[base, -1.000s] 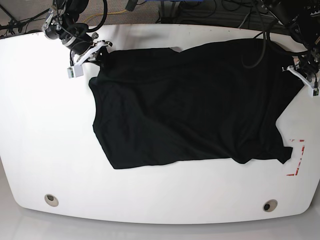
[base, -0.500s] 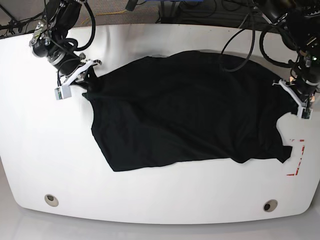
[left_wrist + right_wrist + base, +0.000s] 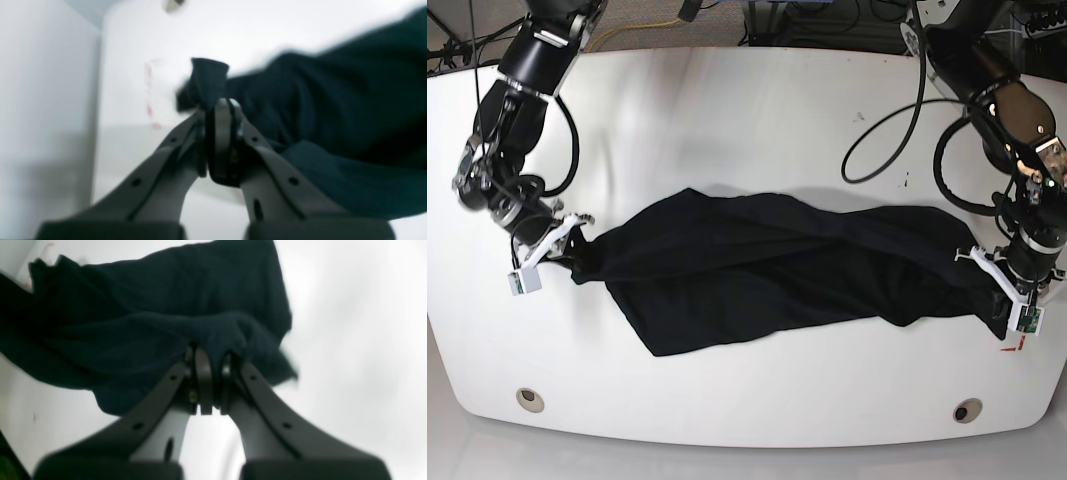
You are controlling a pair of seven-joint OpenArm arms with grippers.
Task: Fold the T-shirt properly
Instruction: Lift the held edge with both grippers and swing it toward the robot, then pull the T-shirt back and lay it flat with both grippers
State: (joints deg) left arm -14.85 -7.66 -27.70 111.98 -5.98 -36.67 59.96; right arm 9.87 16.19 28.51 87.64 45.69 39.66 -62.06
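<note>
Mid-fold: my left gripper (image 3: 1015,300) and right gripper (image 3: 549,255) each clamp tight on the T-shirt (image 3: 777,265) edge. Next I lay it, probably onto the near hem.

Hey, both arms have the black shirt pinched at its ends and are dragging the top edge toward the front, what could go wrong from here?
1. Each grip is only a small bunch of cloth: the left gripper and right gripper pinch little fabric, so the T-shirt might slip free.
2. The cloth lies twisted and ridged across the middle, so the fold may set in wrinkles.
3. The left end sits close to the table edge by the red mark, so it could overhang.
</note>
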